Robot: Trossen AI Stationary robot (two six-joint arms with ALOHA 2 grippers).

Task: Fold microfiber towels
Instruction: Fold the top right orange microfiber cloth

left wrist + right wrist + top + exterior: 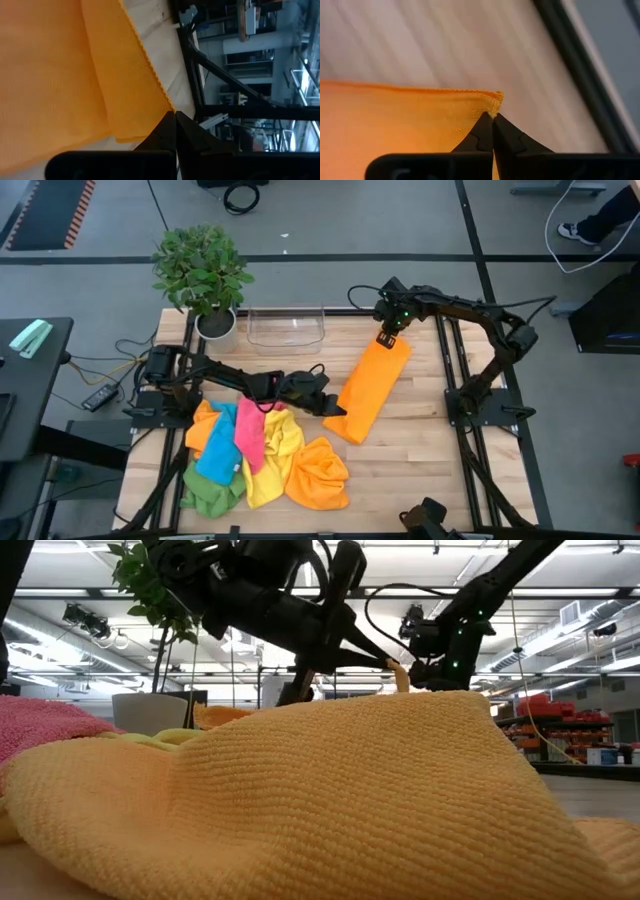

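Both claws are pinched shut on the orange towel (372, 387), right gripper (390, 340) at its twelve o'clock corner, left gripper (336, 409) at seven, stretching it flat mid-table, presumably for folding.

A potted plant (203, 275) with leafy green stems stood in a white pot at the upper left of the wooden table (420, 450), and a clear plastic tray (286, 326) sat just beside it, toward the centre. On the grey floor at the upper left lay a striped mat (45, 212), and a person's shoe (577, 232) showed at the upper right.
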